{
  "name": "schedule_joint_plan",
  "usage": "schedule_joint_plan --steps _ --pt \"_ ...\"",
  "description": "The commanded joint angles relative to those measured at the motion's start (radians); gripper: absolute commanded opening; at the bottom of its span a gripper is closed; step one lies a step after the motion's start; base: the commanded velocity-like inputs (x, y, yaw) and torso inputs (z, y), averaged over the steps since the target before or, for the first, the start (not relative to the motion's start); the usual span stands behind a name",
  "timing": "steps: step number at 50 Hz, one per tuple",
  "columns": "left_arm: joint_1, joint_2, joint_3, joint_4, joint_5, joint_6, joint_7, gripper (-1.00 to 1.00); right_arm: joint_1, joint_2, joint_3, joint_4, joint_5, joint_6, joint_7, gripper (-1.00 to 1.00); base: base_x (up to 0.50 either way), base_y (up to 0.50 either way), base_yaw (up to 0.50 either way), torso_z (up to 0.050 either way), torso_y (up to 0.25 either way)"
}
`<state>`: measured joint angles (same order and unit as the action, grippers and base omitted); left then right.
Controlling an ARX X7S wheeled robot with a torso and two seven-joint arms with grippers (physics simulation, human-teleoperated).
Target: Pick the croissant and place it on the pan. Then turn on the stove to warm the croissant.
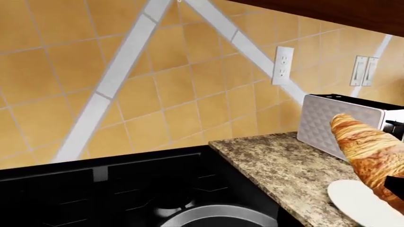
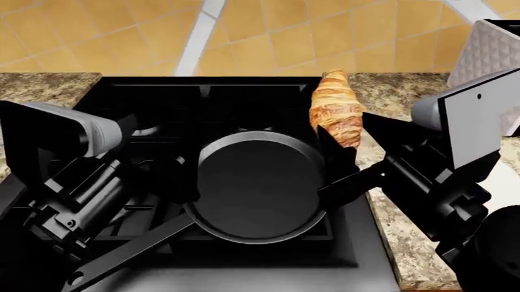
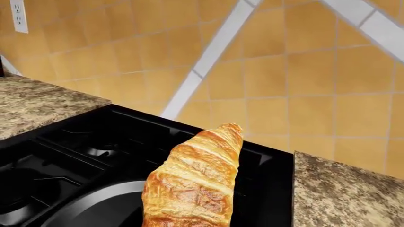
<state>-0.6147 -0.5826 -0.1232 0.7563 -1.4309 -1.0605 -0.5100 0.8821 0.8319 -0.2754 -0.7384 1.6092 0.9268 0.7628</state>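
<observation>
The golden-brown croissant [image 2: 335,109] stands upright in my right gripper [image 2: 351,137], which is shut on its lower end, just past the right rim of the black pan [image 2: 256,182]. The pan sits on the black stove [image 2: 146,97], handle pointing to the front left. The croissant stands in the lower middle of the right wrist view [image 3: 196,179], with the pan [image 3: 94,208] to its left. My left gripper [image 2: 167,173] hovers by the pan's left rim; its fingers blend into the dark stove. The left wrist view shows the pan's rim [image 1: 215,215] and the croissant [image 1: 369,151]. The stove knobs are out of view.
A white quilted toaster [image 2: 488,48] stands on the granite counter [image 2: 398,243] at the back right, also in the left wrist view [image 1: 341,123]. A white plate [image 1: 363,203] lies on the counter to the right of the croissant. A tiled wall rises behind the stove.
</observation>
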Motion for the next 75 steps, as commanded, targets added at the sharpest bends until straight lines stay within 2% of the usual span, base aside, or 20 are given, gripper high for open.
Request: schedule_joint_plan --steps 1,10,33,75 --pt "0.009 -0.003 0.002 -0.003 0.012 0.01 0.013 1.0 0.072 -0.015 -0.043 0.039 0.016 0.052 -0.022 -1.0 0.0 0.0 0.0 0.0 0.0" --pt "0.012 -0.002 0.008 -0.012 0.029 0.016 0.028 1.0 0.163 -0.044 -0.1 0.113 0.023 0.113 -0.058 -1.0 0.0 0.0 0.0 0.0 0.0" --pt "0.009 -0.006 0.021 -0.022 0.036 0.026 0.034 1.0 0.254 -0.104 -0.197 0.258 -0.053 0.191 -0.224 -1.0 0.0 0.0 0.0 0.0 0.0" --pt "-0.012 -0.017 0.048 -0.024 0.043 0.036 0.03 1.0 0.25 -0.16 -0.323 0.358 -0.207 0.199 -0.439 -1.0 0.0 0.0 0.0 0.0 0.0"
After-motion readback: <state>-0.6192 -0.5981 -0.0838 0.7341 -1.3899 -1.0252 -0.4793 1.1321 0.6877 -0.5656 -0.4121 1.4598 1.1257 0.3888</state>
